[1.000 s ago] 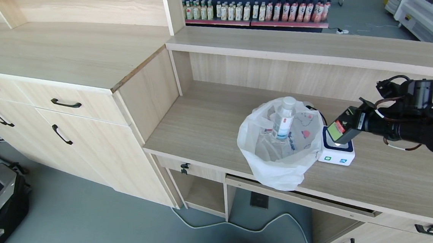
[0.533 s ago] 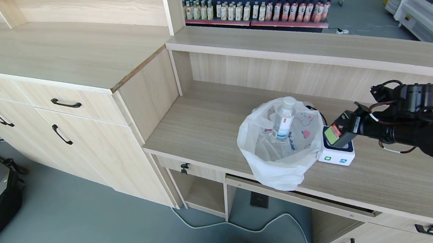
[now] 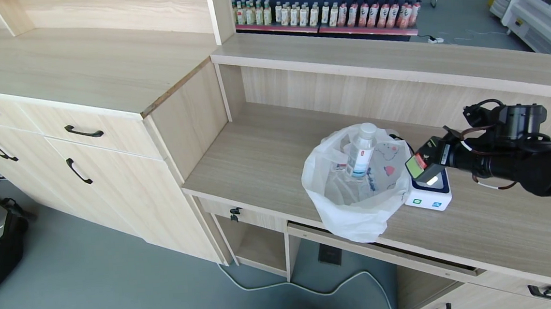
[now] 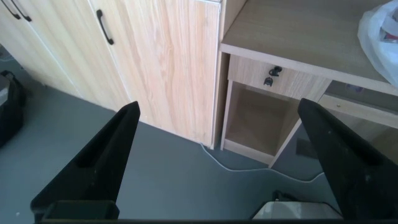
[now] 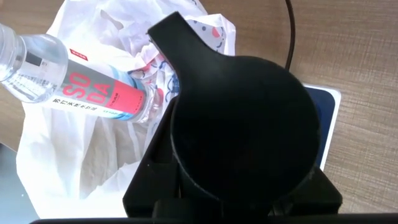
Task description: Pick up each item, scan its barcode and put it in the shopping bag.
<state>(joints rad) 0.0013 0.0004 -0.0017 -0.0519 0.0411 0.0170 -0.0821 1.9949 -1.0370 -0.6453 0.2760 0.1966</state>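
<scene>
Right gripper (image 3: 436, 157) is closed on a small dark box (image 3: 419, 165) with a green and red face. It holds the box in the air just above the scanner (image 3: 429, 197), close to the bag (image 3: 342, 208). The box's coloured face is turned down and toward the bag.

The scanner is a white block on the counter (image 3: 266, 165), touching the bag's right side. Its window (image 3: 431, 181) glows under the box. A black cable (image 3: 404, 141) runs from it along the back of the bag.

The bag is white plastic and stands open near the counter's front edge, with its lower folds hanging slightly over that edge. A clear bottle (image 3: 361, 151) with a white cap and a red and blue label leans inside it, cap up near the far rim. In the right wrist view the bottle (image 5: 74, 90) lies across the bag's mouth.

Left gripper (image 4: 214, 165) is held high in front of the counter, over grey floor. Its fingers (image 4: 99, 168) are spread wide with nothing between them. Beyond it are a cabinet door (image 4: 168, 62) and an open shelf (image 4: 255, 124) under a drawer.

Cabinets (image 3: 110, 151) with black handles stand to the left of the counter. Rows of bottles line a shop shelf (image 3: 324, 14) behind it.
</scene>
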